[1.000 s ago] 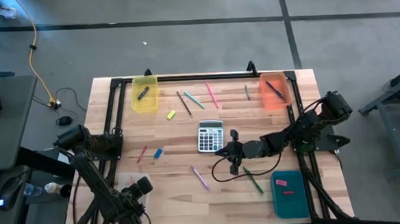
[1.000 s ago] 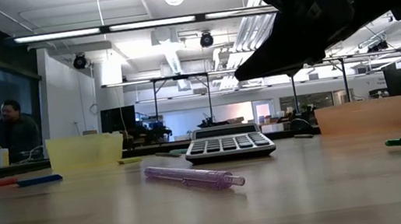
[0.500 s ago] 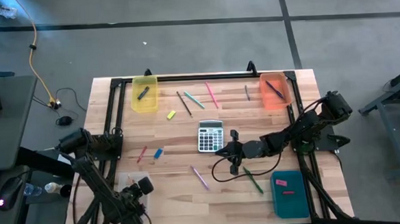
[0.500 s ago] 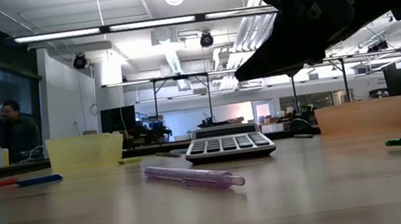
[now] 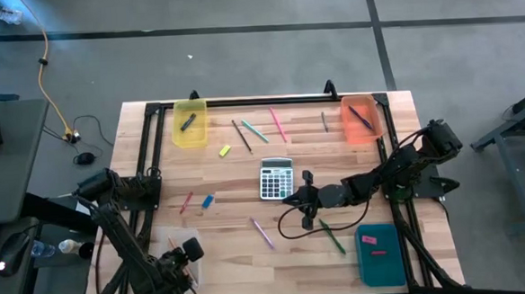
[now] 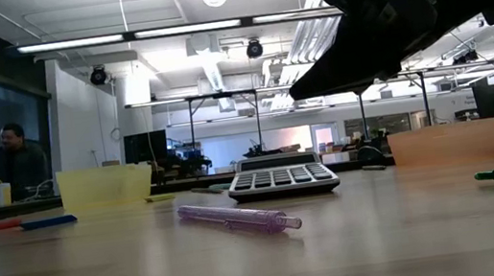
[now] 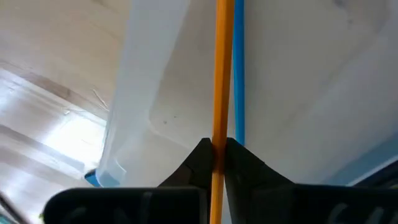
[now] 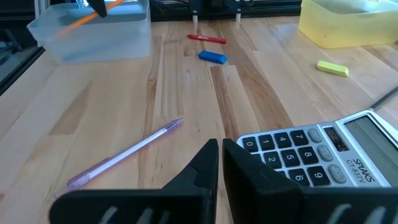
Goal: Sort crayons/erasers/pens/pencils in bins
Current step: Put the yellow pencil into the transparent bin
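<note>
My left hand (image 7: 217, 149) pinched shut on orange pencil (image 7: 221, 68) over clear bin (image 7: 149, 93); blue pencil (image 7: 240, 68) alongside. Right hand (image 8: 220, 149) closed, empty, waiting beside calculator (image 8: 317, 149).

Both arms are dark, near-black jointed links with bulky rounded housings, a thin black cable looping beneath the right arm (image 5: 372, 182), and each gripper ends in two matte black wedge-shaped fingers (image 8: 205, 168).
</note>
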Controlling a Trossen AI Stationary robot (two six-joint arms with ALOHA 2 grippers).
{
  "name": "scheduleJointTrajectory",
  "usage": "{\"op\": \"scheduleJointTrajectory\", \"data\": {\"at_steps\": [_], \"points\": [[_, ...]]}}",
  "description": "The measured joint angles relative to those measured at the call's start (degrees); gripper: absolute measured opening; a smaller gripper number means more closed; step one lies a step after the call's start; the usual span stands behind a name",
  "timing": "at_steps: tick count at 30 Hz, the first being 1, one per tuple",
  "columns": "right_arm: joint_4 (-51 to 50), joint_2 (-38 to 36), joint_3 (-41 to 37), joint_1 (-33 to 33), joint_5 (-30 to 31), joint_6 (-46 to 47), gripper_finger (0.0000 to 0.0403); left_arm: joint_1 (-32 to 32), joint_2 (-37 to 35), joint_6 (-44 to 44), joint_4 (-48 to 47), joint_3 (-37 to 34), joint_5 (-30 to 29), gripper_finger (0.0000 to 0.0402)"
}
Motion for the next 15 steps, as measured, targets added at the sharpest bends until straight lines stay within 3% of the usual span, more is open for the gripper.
{"op": "scheduleJointTrajectory", "data": {"at_steps": [8,15], "points": [[0.0,0.0,-0.02,0.11,0.0,0.02,0.0015,0.13,0.0,-2.81,3.46,0.08,1.77,0.0011],[0.0,0.0,0.0,0.09,0.0,0.0,0.0015,0.48,0.0,-4.4,3.6,0.06,1.73,0.007]]}}
